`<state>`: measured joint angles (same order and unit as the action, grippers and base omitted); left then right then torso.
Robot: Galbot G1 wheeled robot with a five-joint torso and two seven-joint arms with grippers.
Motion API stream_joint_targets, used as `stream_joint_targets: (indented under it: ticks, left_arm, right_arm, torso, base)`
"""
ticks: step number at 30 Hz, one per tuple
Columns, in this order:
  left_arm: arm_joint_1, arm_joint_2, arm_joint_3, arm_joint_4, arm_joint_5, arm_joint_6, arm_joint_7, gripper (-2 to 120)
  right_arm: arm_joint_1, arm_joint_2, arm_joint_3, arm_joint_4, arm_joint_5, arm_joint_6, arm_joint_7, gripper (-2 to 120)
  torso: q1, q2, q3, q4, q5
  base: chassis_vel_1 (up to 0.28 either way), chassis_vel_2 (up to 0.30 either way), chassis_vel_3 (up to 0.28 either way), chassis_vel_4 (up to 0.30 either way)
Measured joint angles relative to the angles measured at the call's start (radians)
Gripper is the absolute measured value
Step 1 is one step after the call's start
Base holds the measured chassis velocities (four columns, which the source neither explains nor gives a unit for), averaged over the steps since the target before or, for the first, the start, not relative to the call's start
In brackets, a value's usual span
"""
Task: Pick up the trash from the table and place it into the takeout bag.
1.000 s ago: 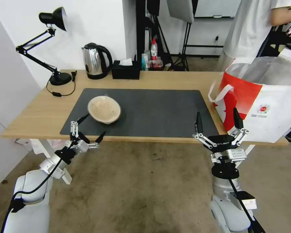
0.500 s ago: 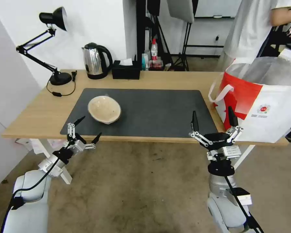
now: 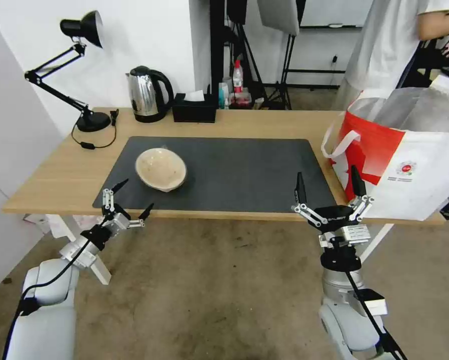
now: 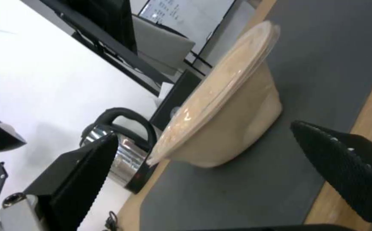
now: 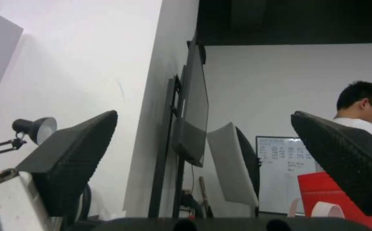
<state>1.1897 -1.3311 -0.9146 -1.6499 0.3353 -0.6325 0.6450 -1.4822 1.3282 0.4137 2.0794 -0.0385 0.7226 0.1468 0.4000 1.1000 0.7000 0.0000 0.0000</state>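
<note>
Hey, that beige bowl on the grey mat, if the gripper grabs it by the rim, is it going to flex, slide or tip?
The beige bowl looks thin-walled and seems empty, so it is probably light and may flex under a rim pinch. Its narrow base under a wide flared rim suggests it could tip if pushed high. On the grey mat it probably slides little.

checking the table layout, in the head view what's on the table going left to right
desk lamp → steel kettle → black tissue box → takeout bag. The shallow beige bowl sits nearer on the dark grey mat, overlapping the kettle's span, so it is left unordered.
</note>
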Motion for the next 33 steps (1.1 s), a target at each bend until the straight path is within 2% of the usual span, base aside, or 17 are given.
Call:
stream_joint_targets:
  ticks: [13, 33]
  left_arm:
    - [-0.042, 0.040, -0.002, 0.049, -0.028, 0.013, -0.002, 100]
    - [-0.040, 0.070, 0.021, 0.042, -0.071, 0.029, -0.032, 100]
  right_arm:
    - [0.005, 0.003, -0.004, -0.005, 0.000, 0.000, 0.000, 100]
    - [0.009, 0.002, -0.012, -0.001, -0.002, -0.004, 0.000, 100]
  torso:
    - [0.000, 0.000, 0.000, -0.0001, 0.0000]
    - [0.000, 0.000, 0.000, 0.0000, 0.0000]
  base:
    - [0.000, 0.000, 0.000, 0.000]
    - [0.000, 0.000, 0.000, 0.000]
